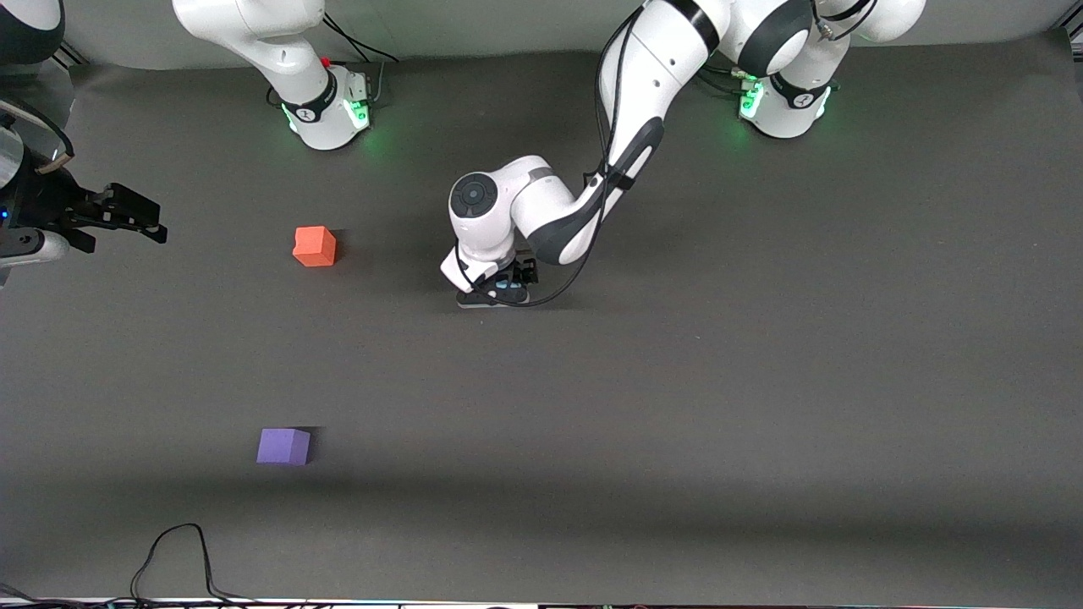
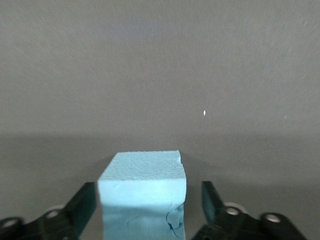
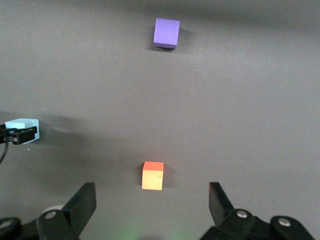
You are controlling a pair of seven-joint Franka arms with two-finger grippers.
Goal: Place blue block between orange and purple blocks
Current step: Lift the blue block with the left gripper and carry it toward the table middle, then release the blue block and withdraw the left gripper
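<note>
The blue block [image 2: 142,195] sits on the table mat between my left gripper's [image 2: 150,207] open fingers, with a gap showing on one side. In the front view only a sliver of the blue block [image 1: 505,286] shows under the left gripper [image 1: 506,289], near the table's middle. The orange block [image 1: 315,246] lies toward the right arm's end. The purple block [image 1: 283,446] lies nearer the front camera than the orange one. My right gripper [image 1: 140,218] is open and empty, held up at the right arm's end of the table. Its wrist view shows the orange block [image 3: 153,175], purple block [image 3: 166,33] and blue block [image 3: 22,127].
A dark grey mat [image 1: 677,381] covers the table. A black cable [image 1: 173,558] loops at the mat's edge nearest the front camera. The two arm bases [image 1: 326,110] [image 1: 787,106] stand at the edge farthest from it.
</note>
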